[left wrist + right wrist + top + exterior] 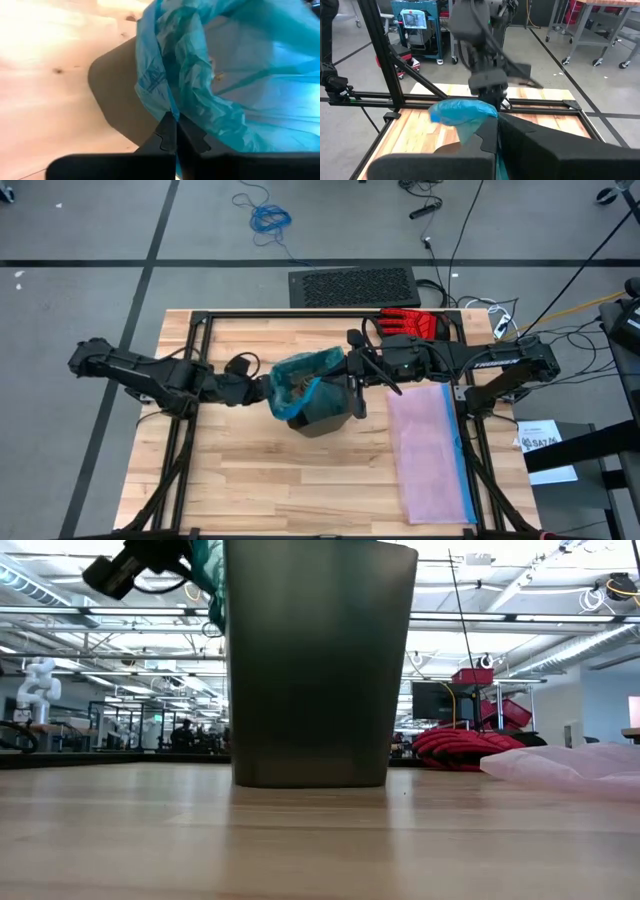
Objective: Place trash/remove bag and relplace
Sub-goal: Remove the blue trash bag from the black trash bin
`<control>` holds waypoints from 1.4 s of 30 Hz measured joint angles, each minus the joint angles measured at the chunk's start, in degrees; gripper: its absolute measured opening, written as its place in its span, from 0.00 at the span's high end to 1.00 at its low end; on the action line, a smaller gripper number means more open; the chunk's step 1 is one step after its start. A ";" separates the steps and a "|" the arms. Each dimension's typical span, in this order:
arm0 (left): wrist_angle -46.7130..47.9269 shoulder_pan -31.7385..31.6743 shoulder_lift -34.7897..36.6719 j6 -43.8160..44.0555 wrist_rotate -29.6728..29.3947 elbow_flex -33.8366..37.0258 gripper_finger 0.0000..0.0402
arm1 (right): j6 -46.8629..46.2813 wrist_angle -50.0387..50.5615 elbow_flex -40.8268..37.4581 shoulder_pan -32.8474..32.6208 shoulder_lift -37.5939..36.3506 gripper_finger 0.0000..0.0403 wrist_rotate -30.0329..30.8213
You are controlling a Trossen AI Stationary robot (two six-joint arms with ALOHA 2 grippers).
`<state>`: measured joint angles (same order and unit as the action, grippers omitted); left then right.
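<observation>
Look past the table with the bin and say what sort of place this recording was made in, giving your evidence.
Probably a robotics lab or industrial workshop: a white robot arm stands in the open hall, wheeled workbenches sit on a concrete floor, and cables trail across it.

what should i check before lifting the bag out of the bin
1. Left gripper shut on the bag rim: ok, fingers pinch the teal plastic.
2. Right gripper shut on the bag's opposite edge: ok, it looks pinched there.
3. Bin upright on the table: ok.
4. Trash inside the bag: ok, brown scraps show through the opening.
5. Bag free of the bin rim all round: cannot tell.
6. Pink bag and glove clear of the bin: ok, both lie apart on the right arm's side.
</observation>
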<state>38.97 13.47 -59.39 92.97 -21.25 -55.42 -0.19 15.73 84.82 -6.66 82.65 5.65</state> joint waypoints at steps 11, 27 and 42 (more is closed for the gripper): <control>5.76 -1.55 1.99 -10.96 -5.62 -10.74 1.00 | 0.00 6.44 0.00 0.00 0.25 1.00 0.02; 13.49 -6.49 1.98 -24.81 -6.61 -22.05 1.00 | -10.56 20.48 0.12 1.04 4.68 0.85 -5.91; 15.60 -6.45 1.41 -30.89 -5.67 -25.49 1.00 | -6.15 13.29 13.04 16.19 5.83 0.52 -12.12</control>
<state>54.57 7.03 -57.98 62.08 -26.91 -80.90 -6.34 29.02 97.86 9.54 88.48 -6.47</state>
